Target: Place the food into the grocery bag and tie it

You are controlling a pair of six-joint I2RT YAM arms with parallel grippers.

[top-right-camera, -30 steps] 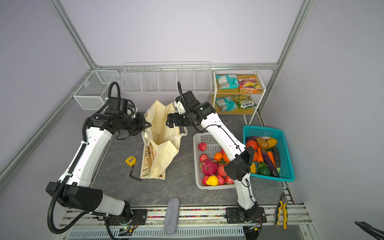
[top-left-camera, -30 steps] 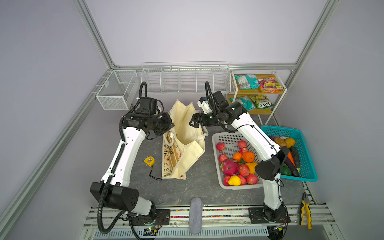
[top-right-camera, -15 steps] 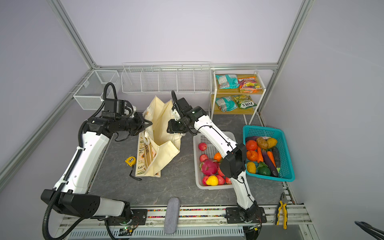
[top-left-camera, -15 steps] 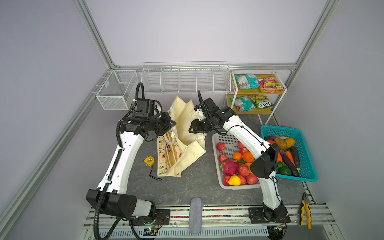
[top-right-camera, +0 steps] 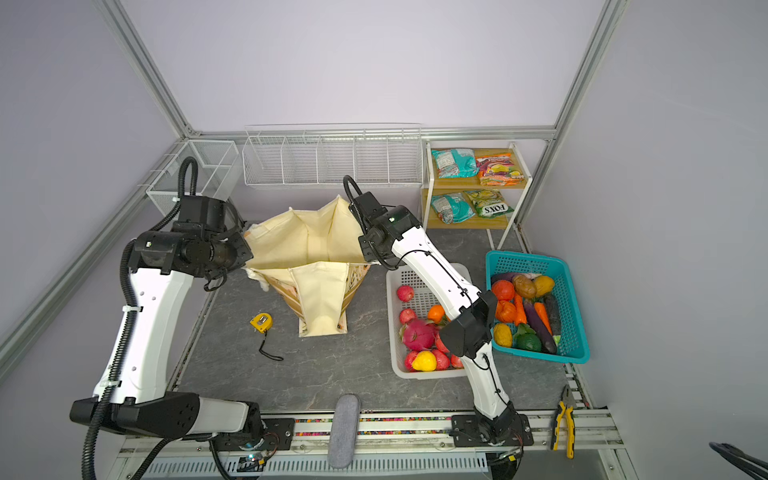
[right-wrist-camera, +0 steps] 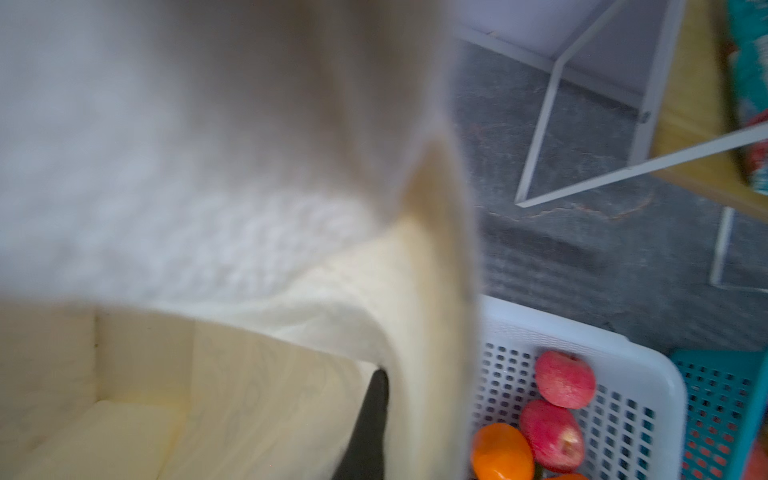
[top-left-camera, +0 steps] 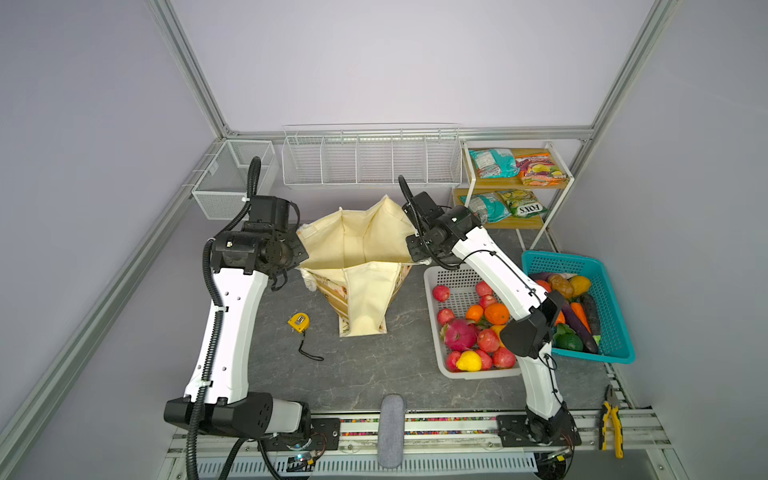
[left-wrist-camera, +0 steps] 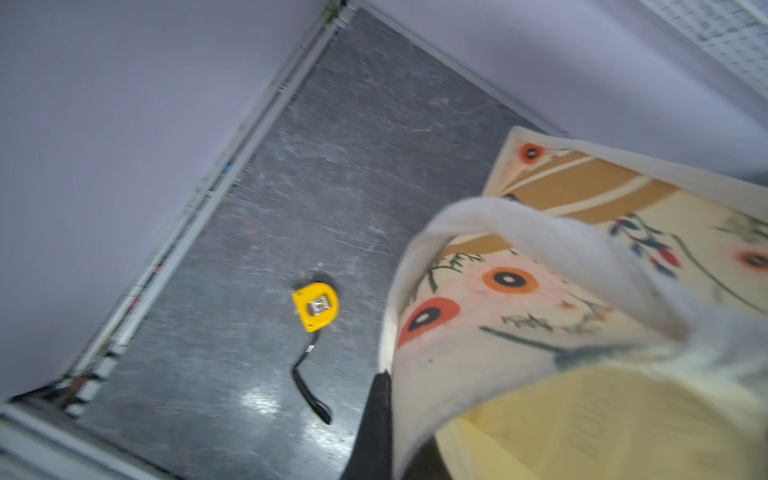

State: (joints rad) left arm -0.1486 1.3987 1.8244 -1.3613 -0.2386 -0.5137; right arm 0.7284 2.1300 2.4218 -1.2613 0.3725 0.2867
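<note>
Tall cream canvas grocery bag [top-left-camera: 365, 270]: stands upright at frame centre in both top views, mouth spread wide left to right. Left gripper [top-left-camera: 302, 259]: clamped on its left rim. Right gripper [top-left-camera: 415, 257]: clamped on the right rim. Red and orange fruit [top-left-camera: 496, 313] in white perforated plastic basket [top-left-camera: 482, 374]: lies right of bag, nearer right arm.
</note>
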